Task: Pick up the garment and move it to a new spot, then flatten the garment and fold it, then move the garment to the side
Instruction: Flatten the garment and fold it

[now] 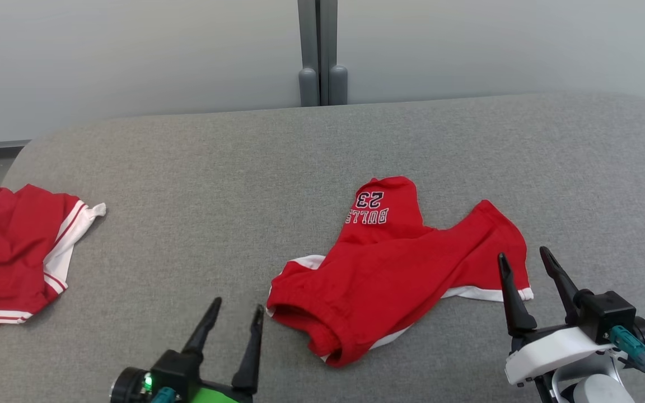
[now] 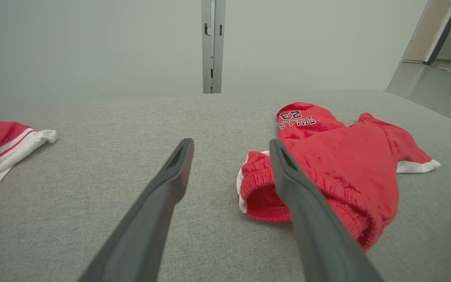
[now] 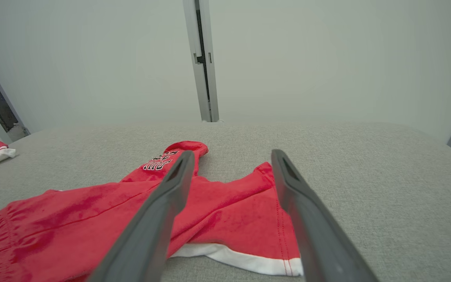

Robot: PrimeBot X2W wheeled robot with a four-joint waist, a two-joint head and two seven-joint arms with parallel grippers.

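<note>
The garment [image 1: 395, 274], a pair of red jersey shorts of soft knit cloth, lay crumpled right of centre on the grey woven surface [image 1: 199, 184], whose weave looked coarse and felt-like and whose far corners were rounded. Its gathered elastic waistband [image 1: 300, 316] faced the robot at the lower left, puckered and gaping a little, while the two legs fanned away in a rough V. The far leg was rolled over and showed the black and white "BULLS 23" print [image 1: 368, 208] upside down; the right leg ended in a red stitched hem, with a white band along its near side edge. The left gripper [image 1: 238, 305] stood with its two long, tapering dark fingers spread wide and nothing between them, just beside the waistband. The right gripper [image 1: 523, 253] was likewise spread wide and held nothing, its matte pointed fingers near the right leg's hem; whether they touched the cloth could not be told. A second red garment [image 1: 14, 257] with white stripes lay bunched at the surface's left edge, well apart from the first. Behind, a smooth pale wall was split by a narrow grey post [image 1: 318, 50].
</note>
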